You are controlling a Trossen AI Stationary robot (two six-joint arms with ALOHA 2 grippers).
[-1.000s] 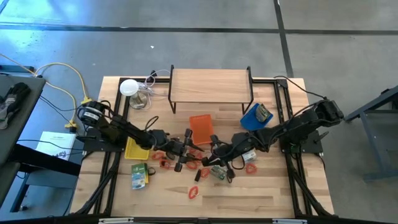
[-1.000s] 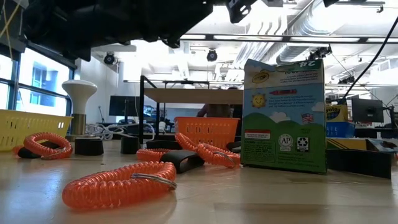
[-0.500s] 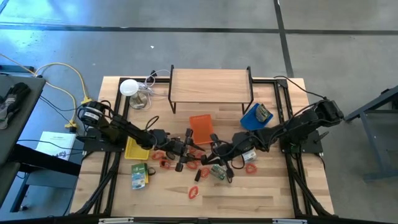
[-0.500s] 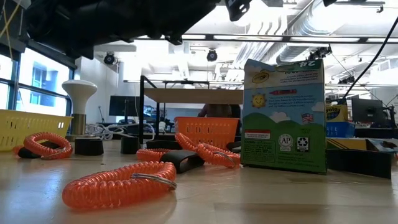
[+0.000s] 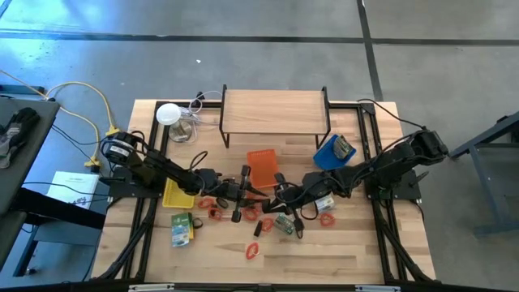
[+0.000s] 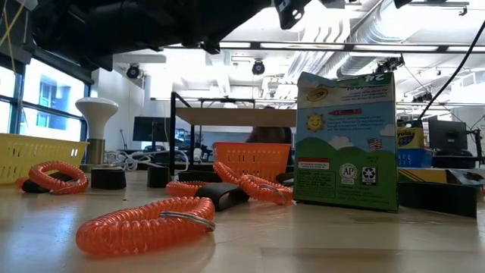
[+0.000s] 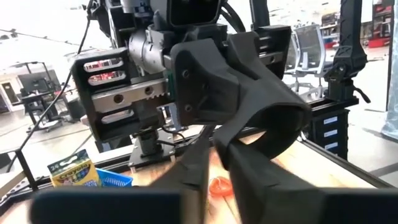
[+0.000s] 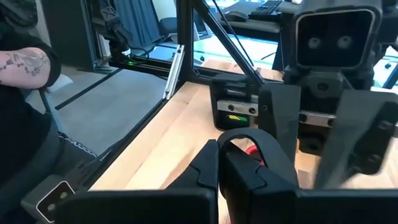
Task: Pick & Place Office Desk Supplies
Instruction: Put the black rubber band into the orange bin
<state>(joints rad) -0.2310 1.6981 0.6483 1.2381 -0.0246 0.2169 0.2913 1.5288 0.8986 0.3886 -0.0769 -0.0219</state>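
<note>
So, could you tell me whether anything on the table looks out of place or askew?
Yes: orange coils and crayon boxes lie scattered across the table rather than in trays. One crayon box sits tilted in the blue tray.

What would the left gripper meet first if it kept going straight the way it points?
Probably the right gripper: the left wrist view shows it directly ahead of the left gripper, facing it over the table. How far apart they are is unclear.
</note>
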